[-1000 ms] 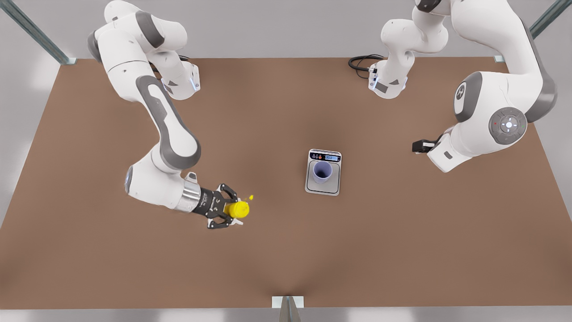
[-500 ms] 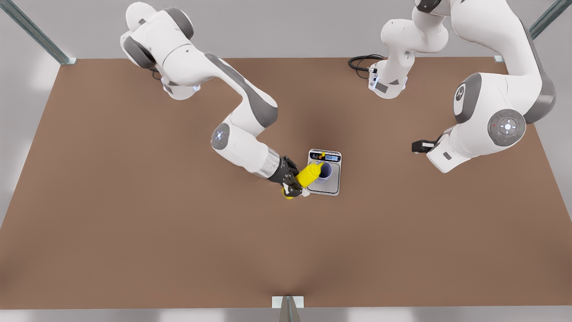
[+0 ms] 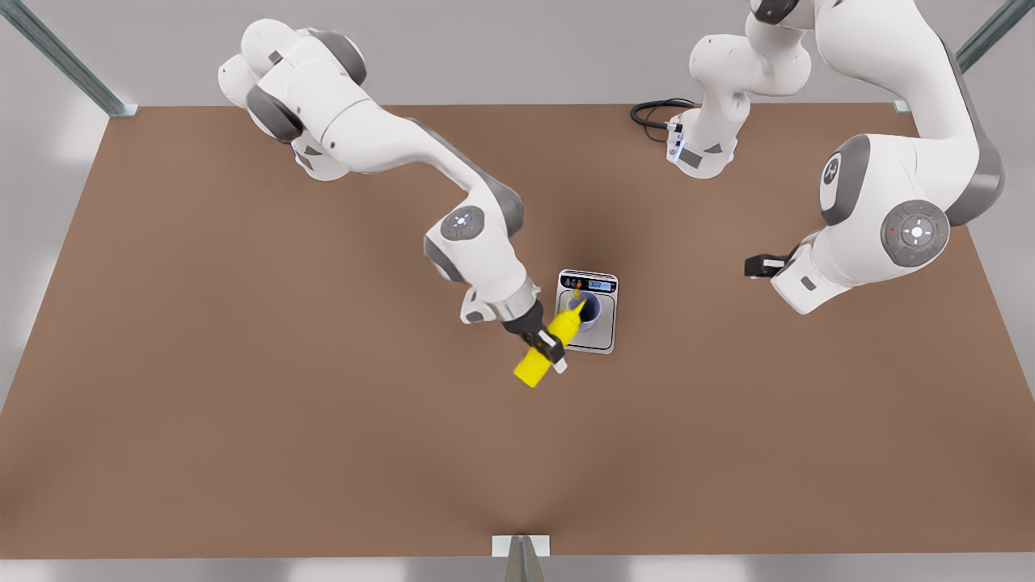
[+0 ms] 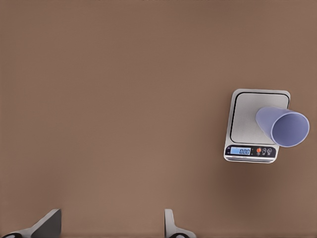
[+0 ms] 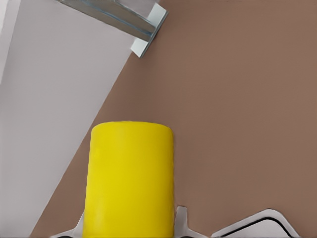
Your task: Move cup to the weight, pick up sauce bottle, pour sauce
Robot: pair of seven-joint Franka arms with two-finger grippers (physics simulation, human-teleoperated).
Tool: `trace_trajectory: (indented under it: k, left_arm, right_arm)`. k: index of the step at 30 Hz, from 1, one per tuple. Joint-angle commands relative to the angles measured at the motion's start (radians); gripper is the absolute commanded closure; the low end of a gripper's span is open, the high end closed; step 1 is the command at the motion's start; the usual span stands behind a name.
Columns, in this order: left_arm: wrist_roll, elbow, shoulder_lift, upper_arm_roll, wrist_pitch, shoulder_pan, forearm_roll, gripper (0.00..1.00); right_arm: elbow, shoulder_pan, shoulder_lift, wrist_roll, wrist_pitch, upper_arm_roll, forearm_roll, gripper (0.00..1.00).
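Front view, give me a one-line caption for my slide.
Right hand tilts the yellow sauce bottle, nozzle over the cup on the scale; left arm waits aside.

The right arm reaches from the front view's far left toward the middle of the bench, its wrist angled downward, and the right pincer (image 3: pixel 548 343) is clamped on the sauce bottle (image 3: pixel 543 352), holding it tilted. The left arm waits folded at the front view's right, its left pincer (image 4: pixel 111 225) spread wide and pointing down.
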Motion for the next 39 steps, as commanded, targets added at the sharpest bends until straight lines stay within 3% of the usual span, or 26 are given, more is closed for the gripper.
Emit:
trace_trajectory:
  k: [1,11,20,26,39]
  left_arm:
    - [0.001,0.0,0.0,0.0,0.0,0.0,0.0,0.0]
    - [-0.005,0.0,0.0,0.0,0.0,0.0,0.001,0.0]
    - [-0.002,0.0,0.008,0.0,0.005,0.0,0.001,0.0]
    - [-0.002,0.0,0.008,0.003,0.006,0.0,0.001,0.0]
    - [-0.008,0.0,0.008,0.003,0.003,0.0,0.004,0.0]
  right_arm:
    - [0.012,0.014,0.006,-0.001,-0.006,-0.018,-0.001,0.61]
    - [0.033,0.044,0.04,-0.009,-0.017,-0.014,-0.307,0.61]
    - [0.026,0.081,0.134,-0.04,-0.023,-0.015,-0.423,0.61]
    - [0.035,0.083,0.14,-0.142,-0.106,-0.014,-0.465,0.61]
    - [0.07,0.126,0.175,-0.147,-0.103,-0.017,-0.463,0.61]
